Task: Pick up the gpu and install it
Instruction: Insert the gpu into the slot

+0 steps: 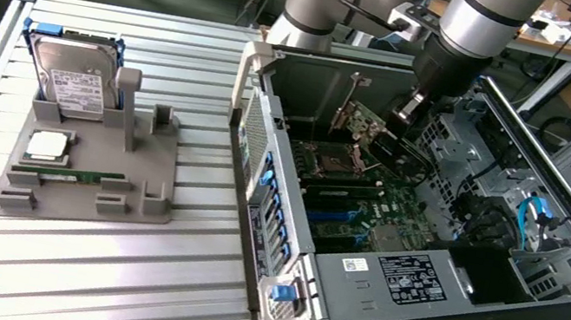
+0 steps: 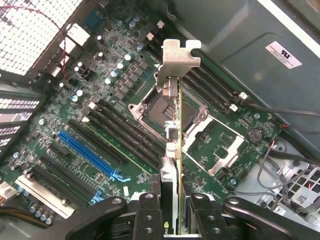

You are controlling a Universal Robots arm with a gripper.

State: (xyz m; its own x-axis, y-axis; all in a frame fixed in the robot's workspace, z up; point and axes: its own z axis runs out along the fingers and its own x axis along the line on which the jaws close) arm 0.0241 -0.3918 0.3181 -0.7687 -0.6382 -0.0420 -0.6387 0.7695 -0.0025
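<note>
The gpu (image 2: pixel 172 145) is a thin card seen edge-on, with a silvery metal bracket (image 2: pixel 177 55) at its far end. My gripper (image 2: pixel 175 216) is shut on it, one black finger on each face. In the exterior view the gripper (image 1: pixel 411 105) reaches down into the open computer case (image 1: pixel 284 239) and holds the gpu (image 1: pixel 362 125) tilted in the air above the motherboard (image 1: pixel 371 210). The card touches no slot. In the wrist view it hangs over the CPU socket area, and the long blue slot (image 2: pixel 90 152) lies off to one side.
On the slatted table (image 1: pixel 67 262) at the exterior view's left stands a grey fixture (image 1: pixel 140 187) with a hard drive (image 1: pixel 71 78), a CPU (image 1: pixel 48 145) and a green memory stick (image 1: pixel 72 173). Case walls, drive cages and cables (image 1: pixel 534 217) surround the motherboard.
</note>
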